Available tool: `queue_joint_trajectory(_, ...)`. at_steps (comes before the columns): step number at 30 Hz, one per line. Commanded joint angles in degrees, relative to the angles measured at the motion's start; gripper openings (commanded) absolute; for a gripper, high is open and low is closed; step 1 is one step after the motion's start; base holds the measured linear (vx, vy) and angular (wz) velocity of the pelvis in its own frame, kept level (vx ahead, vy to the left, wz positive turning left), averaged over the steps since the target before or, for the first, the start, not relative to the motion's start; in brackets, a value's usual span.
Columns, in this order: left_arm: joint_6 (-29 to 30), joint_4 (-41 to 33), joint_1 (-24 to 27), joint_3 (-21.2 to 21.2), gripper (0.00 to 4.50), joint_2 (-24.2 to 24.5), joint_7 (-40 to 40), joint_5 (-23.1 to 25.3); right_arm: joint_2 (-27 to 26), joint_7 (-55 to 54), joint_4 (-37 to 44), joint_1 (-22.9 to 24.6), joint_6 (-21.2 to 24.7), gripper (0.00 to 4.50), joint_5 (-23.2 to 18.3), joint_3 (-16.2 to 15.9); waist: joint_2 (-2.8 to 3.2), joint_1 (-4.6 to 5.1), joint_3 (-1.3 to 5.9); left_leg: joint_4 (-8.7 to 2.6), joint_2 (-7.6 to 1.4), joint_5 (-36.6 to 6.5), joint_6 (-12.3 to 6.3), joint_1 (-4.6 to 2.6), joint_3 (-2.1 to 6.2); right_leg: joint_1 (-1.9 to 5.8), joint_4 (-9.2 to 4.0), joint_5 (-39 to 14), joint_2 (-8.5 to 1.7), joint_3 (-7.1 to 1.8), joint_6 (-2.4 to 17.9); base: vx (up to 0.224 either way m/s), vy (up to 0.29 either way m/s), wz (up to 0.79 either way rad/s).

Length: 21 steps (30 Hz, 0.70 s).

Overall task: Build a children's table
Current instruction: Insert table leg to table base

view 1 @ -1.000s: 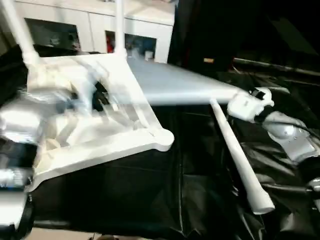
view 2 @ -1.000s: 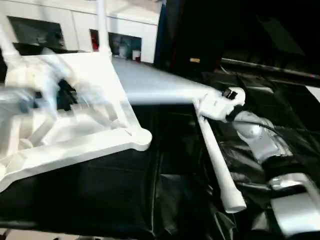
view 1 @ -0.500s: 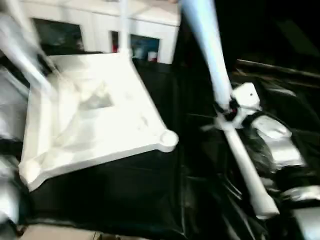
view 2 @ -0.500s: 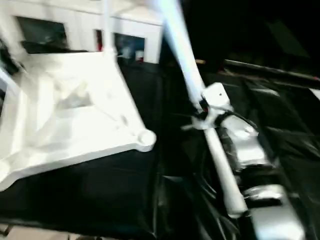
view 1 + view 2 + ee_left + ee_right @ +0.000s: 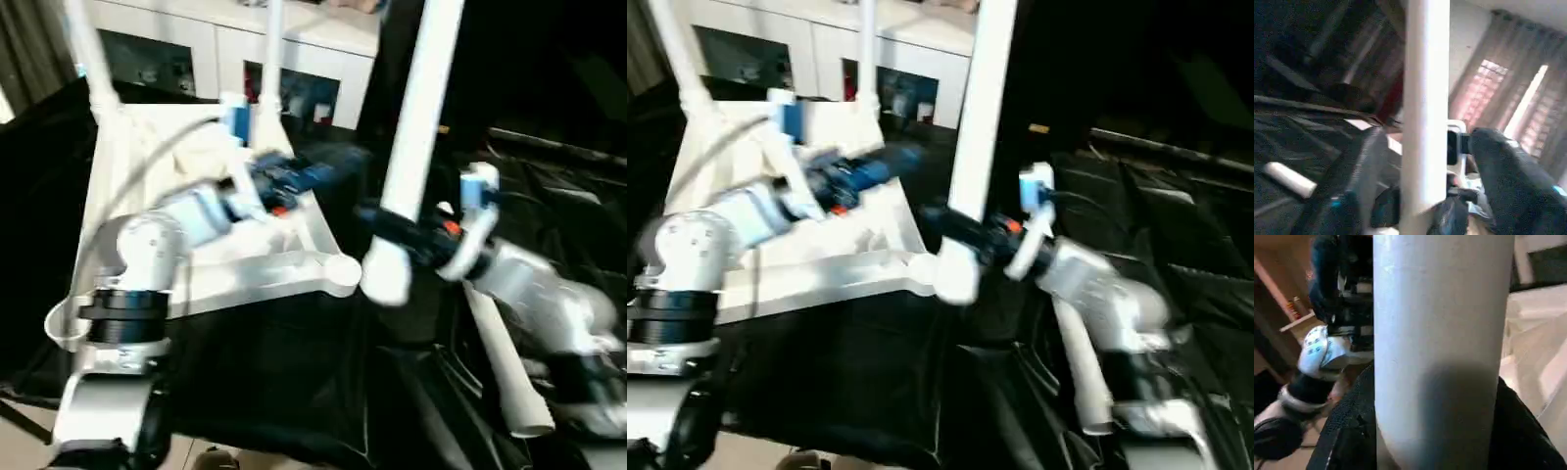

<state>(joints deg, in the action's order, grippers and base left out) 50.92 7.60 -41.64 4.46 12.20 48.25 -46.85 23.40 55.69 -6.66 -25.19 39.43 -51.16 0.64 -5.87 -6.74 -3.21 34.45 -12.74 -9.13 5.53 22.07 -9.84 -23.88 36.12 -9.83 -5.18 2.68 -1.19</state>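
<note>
The children's table tabletop [image 5: 245, 276] lies underside up on the black cloth, with two white legs [image 5: 90, 59] [image 5: 270, 49] standing in its far sockets. My right gripper [image 5: 402, 235] is shut on a third leg [image 5: 419, 117], holding it nearly upright, its thick end hanging just beside the near right corner socket [image 5: 343, 274]. In the right wrist view that leg [image 5: 1440, 333] sits tight between the black fingers [image 5: 1347, 431]. My left gripper [image 5: 331, 168] reaches across the tabletop towards the held leg [image 5: 1425, 107], open, its fingertips still short of it.
A fourth leg [image 5: 502, 364] lies on the black-draped work table [image 5: 255, 382] under my right forearm. White cabinets [image 5: 196, 49] stand behind. The work table's front edge runs along the bottom left, with pale floor below it.
My right gripper has swung its leg from lying across the table to nearly upright. My left arm has reached over the tabletop towards that leg. The camera has shifted too.
</note>
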Motion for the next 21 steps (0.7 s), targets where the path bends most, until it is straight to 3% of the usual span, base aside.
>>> queue_joint_trajectory(1,1.8,-1.5,-0.6,-1.5,3.53,-2.1,-1.8,-1.5,1.1,0.8,3.3,0.6,2.7,1.9,-0.4,-0.1,0.46,-0.16,3.66,-4.38,0.21,-17.9,2.97,-0.63,-0.35,2.52,-5.69,-24.5,-2.0,-1.08,5.9,0.0,0.0,0.0)
queue_joint_trajectory(15,9.4,-6.9,1.1,-1.4,4.46,-5.9,-2.0,-9.2,2.4,1.2,7.0,1.4,8.0,1.9,-1.7,-0.3,0.24,-0.01,3.97,-4.3,0.06,-13.8,2.64,-0.58,-0.46,2.73,-4.89,-16.6,-1.62,-1.08,7.8,0.0,0.0,0.0)
queue_joint_trajectory(16,9.4,-7.9,1.6,-2.5,4.46,-5.6,-1.5,-8.7,2.6,1.6,7.1,1.3,8.2,1.9,-1.3,-0.9,0.01,-0.02,3.96,-4.27,0.11,-13.8,2.56,-0.56,-0.53,2.75,-4.93,-16.5,-1.6,-1.06,7.8,0.0,0.0,0.0)
queue_joint_trajectory(18,9.0,-8.5,1.9,-3.5,4.49,-5.4,-1.3,-7.8,2.8,2.0,7.2,1.3,8.3,1.9,-0.9,-1.5,0.18,-0.06,3.85,-4.35,0.05,-14.1,2.5,-0.61,-0.54,2.73,-5.03,-17.0,-1.69,-1.11,7.7,0.0,0.0,0.0)
queue_joint_trajectory(21,5.6,-7.3,1.9,-6.1,4.5,-4.5,-2.2,-2.5,3.0,2.5,7.2,0.9,8.1,1.9,-0.1,-2.6,0.26,-0.07,3.83,-4.39,0.06,-14.3,2.64,-0.66,-0.54,2.69,-5.31,-18.1,-1.71,-1.18,6.6,0.0,0.0,0.0)
